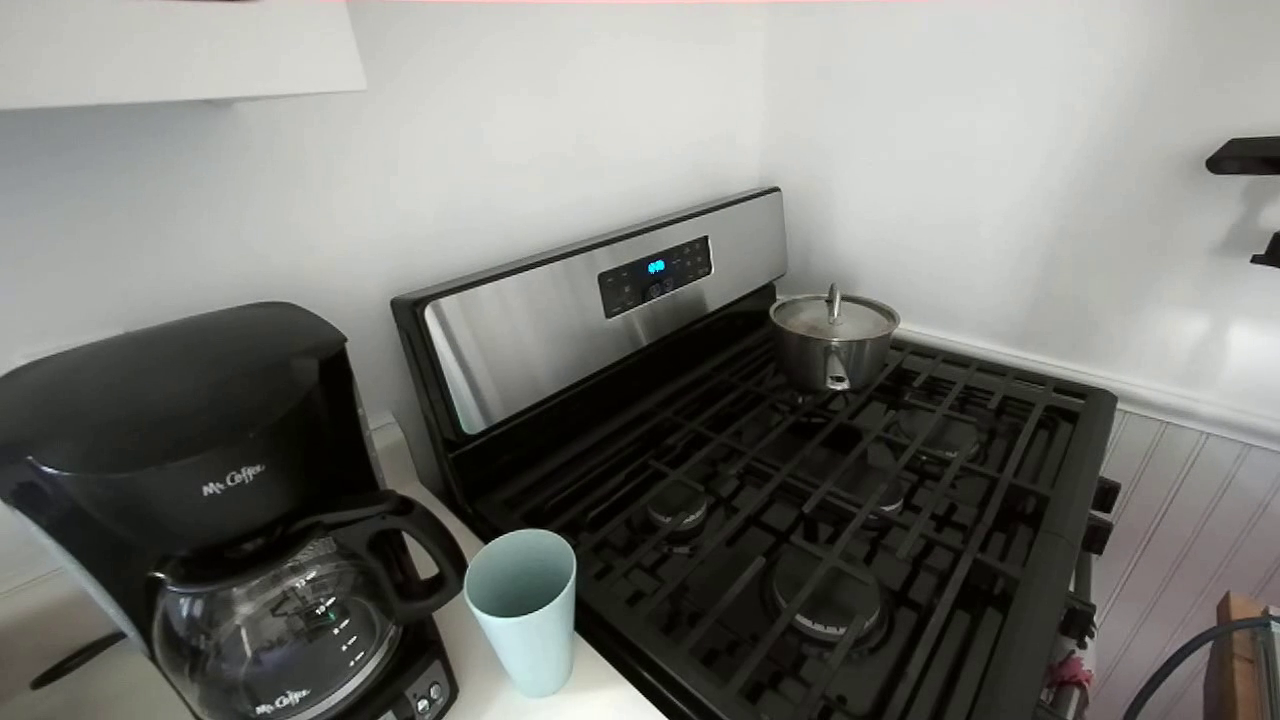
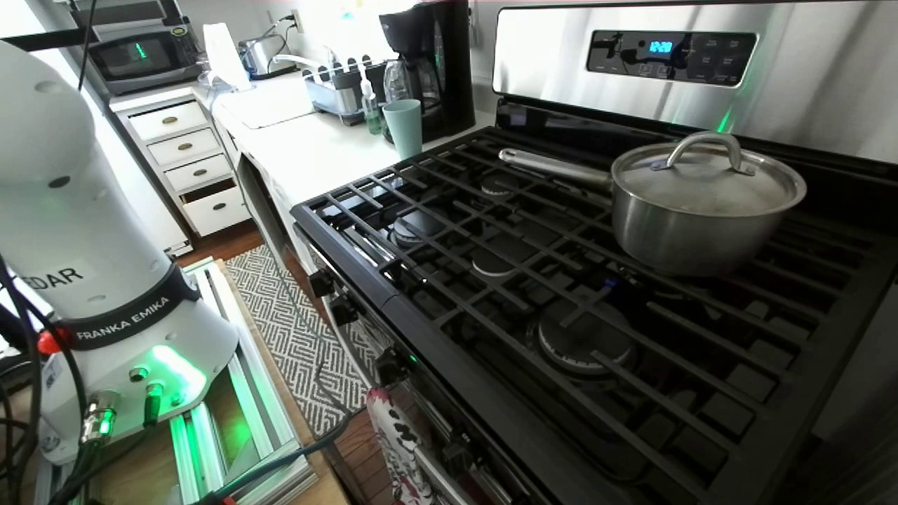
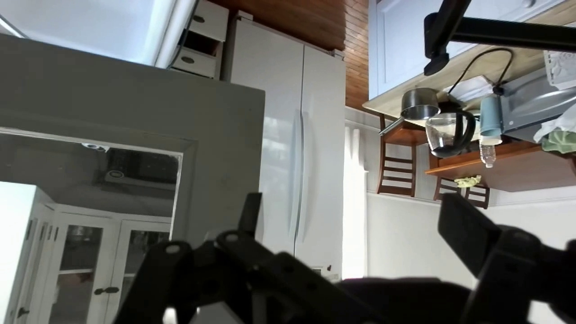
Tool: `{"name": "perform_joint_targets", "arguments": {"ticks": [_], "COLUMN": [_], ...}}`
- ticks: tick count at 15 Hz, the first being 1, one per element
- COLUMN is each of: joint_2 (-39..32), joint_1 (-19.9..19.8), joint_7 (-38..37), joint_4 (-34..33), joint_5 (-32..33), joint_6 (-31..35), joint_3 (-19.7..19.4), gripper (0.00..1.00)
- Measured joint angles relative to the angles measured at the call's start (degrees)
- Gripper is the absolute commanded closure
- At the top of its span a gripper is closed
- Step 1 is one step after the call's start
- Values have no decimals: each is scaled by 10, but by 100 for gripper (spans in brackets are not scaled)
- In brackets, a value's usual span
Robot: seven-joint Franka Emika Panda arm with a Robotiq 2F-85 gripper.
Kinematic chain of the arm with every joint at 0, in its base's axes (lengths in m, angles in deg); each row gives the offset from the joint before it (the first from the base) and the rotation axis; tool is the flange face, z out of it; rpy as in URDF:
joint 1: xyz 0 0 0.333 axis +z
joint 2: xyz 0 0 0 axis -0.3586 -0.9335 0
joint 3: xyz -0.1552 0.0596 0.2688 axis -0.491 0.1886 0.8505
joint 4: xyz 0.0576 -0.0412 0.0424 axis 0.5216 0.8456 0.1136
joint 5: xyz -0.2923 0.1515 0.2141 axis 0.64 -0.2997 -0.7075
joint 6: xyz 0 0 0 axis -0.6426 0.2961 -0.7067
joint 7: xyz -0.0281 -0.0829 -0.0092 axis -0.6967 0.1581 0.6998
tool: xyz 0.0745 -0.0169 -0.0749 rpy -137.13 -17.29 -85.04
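Note:
My gripper (image 3: pixel 357 220) shows only in the wrist view, whose picture stands upside down. Its dark fingers are wide apart, with nothing between them and nothing touched. A silver saucepan with its lid on stands on the stove's back grate in both exterior views (image 1: pixel 835 350) (image 2: pixel 687 242). Its long handle points toward the coffee maker's side. A light teal cup stands upright on the counter beside the stove and the black coffee maker (image 1: pixel 170 420), in both exterior views (image 1: pixel 525 620) (image 2: pixel 403 130). The black gas stove (image 1: pixel 1060 430) has several burners under its grates.
The white arm's base (image 2: pixel 140 337) stands on a metal-railed platform before the stove. A floral towel (image 2: pixel 396 442) hangs at the oven handle. A dish rack (image 2: pixel 337 95) stands farther along the counter. The wrist view shows a white refrigerator (image 3: pixel 279 126), another pot (image 3: pixel 418 103) and a kettle (image 3: pixel 443 135).

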Motion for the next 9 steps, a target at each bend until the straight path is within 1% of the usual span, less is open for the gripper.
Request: {"name": "perform_joint_targets", "arguments": {"ticks": [3, 4, 7, 9], "joint_2": [-1, 1, 14, 39], "joint_1": [-20, -27, -48, -58], "joint_7": [0, -7, -55, -90], "joint_4": [-11, -11, -6, 10], "joint_5": [0, 6, 53, 83], "joint_6": [-3, 6, 49, 68], "joint_3": [7, 11, 27, 31], "gripper": [0, 0, 0, 0]}}
